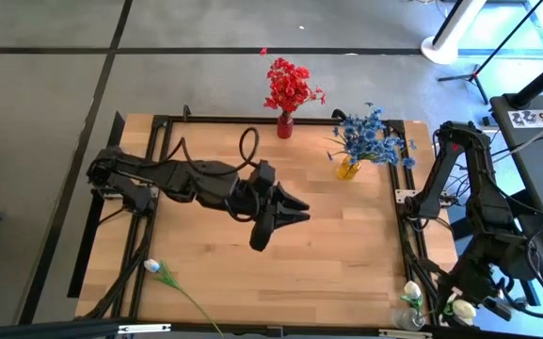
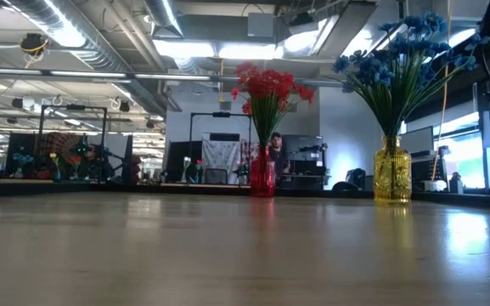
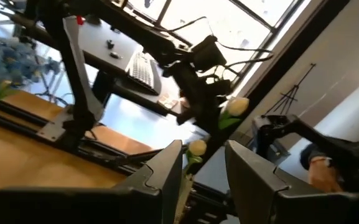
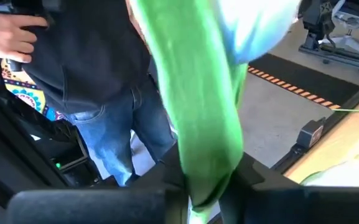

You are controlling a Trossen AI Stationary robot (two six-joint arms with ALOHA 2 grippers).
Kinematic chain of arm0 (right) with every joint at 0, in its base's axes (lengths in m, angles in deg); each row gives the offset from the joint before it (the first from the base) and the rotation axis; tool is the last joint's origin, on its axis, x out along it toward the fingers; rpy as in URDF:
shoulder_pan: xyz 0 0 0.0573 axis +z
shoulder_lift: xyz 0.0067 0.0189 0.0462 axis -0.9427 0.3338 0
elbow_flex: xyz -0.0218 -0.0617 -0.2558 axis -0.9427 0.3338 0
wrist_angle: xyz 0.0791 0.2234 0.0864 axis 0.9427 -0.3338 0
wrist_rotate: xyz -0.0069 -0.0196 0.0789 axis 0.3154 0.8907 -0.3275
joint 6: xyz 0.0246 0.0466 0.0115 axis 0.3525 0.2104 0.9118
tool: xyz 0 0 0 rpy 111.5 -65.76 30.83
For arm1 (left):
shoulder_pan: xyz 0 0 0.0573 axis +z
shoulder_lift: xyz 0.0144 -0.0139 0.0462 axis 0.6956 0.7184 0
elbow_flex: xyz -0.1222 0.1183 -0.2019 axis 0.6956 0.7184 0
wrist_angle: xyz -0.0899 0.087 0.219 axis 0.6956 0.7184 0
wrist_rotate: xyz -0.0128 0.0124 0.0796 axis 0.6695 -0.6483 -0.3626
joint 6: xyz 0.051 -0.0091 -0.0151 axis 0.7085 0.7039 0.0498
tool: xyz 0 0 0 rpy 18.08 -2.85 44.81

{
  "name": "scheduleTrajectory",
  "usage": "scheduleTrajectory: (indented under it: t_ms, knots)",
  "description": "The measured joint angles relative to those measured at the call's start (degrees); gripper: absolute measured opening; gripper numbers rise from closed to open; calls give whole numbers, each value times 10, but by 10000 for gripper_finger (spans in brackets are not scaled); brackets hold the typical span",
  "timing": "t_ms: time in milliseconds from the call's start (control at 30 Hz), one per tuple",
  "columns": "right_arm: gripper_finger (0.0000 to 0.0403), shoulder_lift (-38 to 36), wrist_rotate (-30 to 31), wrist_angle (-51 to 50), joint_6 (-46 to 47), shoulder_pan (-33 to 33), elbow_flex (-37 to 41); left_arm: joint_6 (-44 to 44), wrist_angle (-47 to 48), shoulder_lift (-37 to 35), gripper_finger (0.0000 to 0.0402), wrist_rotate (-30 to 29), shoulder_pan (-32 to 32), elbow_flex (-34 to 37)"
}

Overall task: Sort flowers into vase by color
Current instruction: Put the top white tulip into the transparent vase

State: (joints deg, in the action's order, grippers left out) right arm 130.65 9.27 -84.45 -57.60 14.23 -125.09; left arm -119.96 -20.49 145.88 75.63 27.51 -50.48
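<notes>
**Sorting part done: red and blue placed, white in hand.**
Nearest the lens, a white flower's green stem point(image 4: 198, 124) sits pinched between your right gripper's point(image 1: 459, 303) fingers beyond the table's near right corner. Red flowers point(image 1: 290, 85) and blue flowers point(image 1: 370, 137) stand in vases; one pale flower point(image 1: 163, 273) lies loose. Your left gripper point(image 1: 295, 209) hovers mid-table, parted, empty.

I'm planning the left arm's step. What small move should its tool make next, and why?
Probably swing the left tool toward the loose flower lying near the table's left edge. That tool is open and empty above the table's middle. The right tool is busy off the table's right corner, closed on a white flower by its green stem.
</notes>
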Motion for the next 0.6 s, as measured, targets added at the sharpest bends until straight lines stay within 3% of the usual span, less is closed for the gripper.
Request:
scheduleTrajectory:
  t_ms: [200, 400, 600]
  knots:
    - [112, 0, -41, -24, 53, 0, -1, -4, -28, 0, 118, -5, -9, 0]
    - [177, 0, -98, -148, 134, 0, -49, 20, -47, -1, 118, -14, -15, 0]
    - [210, 0, -125, -323, 230, 0, -128, -9, 58, -1, 116, -118, -12, 0]
